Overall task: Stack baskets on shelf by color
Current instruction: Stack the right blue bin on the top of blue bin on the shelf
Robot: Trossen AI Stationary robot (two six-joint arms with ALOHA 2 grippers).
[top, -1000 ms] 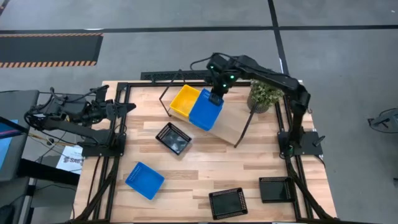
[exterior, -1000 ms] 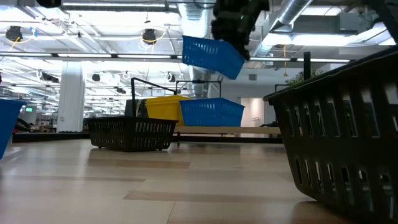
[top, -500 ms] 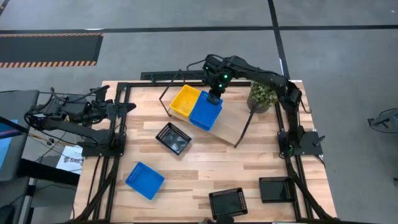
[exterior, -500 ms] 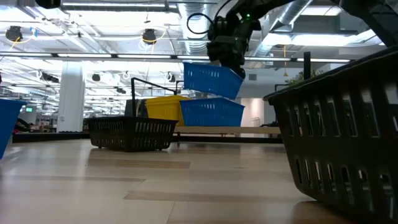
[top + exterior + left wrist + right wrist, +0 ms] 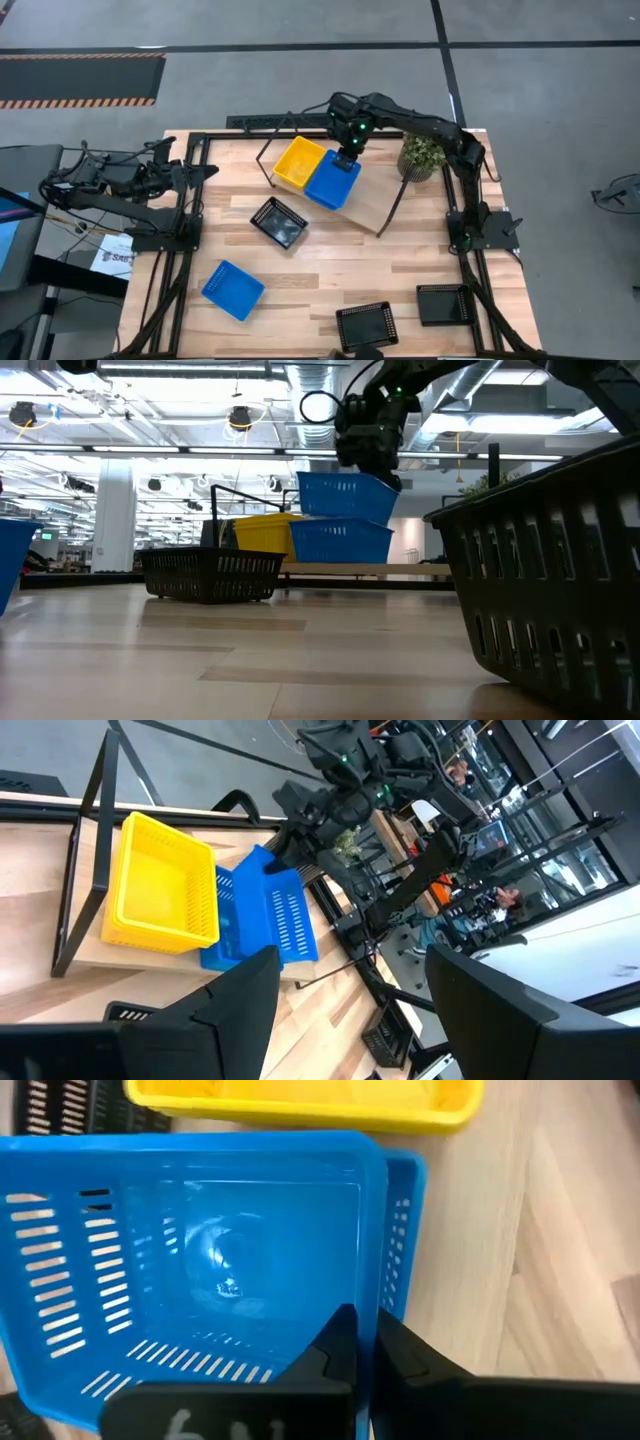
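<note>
Lowered, right fingers (image 5: 362,1342) nest slotted blue basket (image 5: 333,180) into another blue basket (image 5: 340,541).

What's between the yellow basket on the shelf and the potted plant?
In the high view, the blue baskets, the upper one held by the right gripper, sit between the yellow basket and the potted plant.

Blue basket (image 5: 190,1270): glossy moulded plastic, slotted walls, sheen on bottom. Yellow basket (image 5: 300,1105): smooth shiny plastic. Black basket (image 5: 210,575): matt dark plastic, ribbed sides. Shelf (image 5: 480,1250): pale wood, smooth, faint grain. Tabletop (image 5: 250,660): lacquered wood planks, slight gloss. Shelf legs (image 5: 90,840): thin black metal rod.
</note>
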